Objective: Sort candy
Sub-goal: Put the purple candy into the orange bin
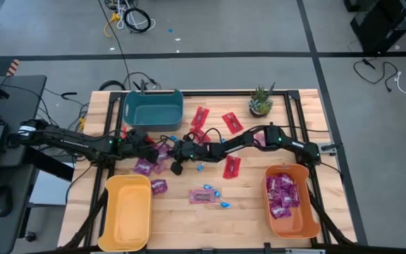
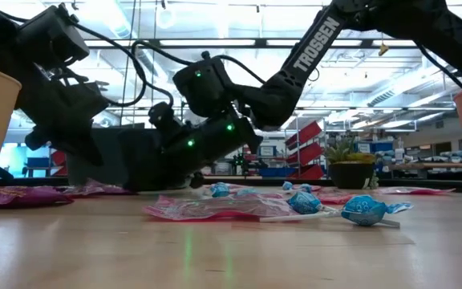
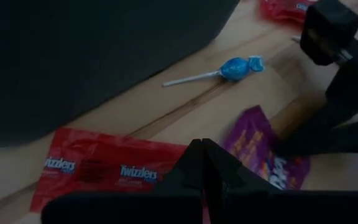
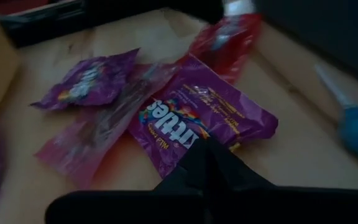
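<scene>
The right claw (image 1: 177,168) is pressed together and pinches nothing, low over the middle of the tabletop (image 1: 245,204), and a purple packet (image 4: 201,118) lies just in front of its tips on a heap of pink and red packets, its long side slanting across the claw. The left claw (image 1: 162,147) is pressed together too, just left of it, with a red packet (image 3: 107,168) lying sideways under its tips and a blue lollipop (image 3: 235,67) farther off. Both arms hide part of the heap, so I cannot tell how many packets lie there.
</scene>
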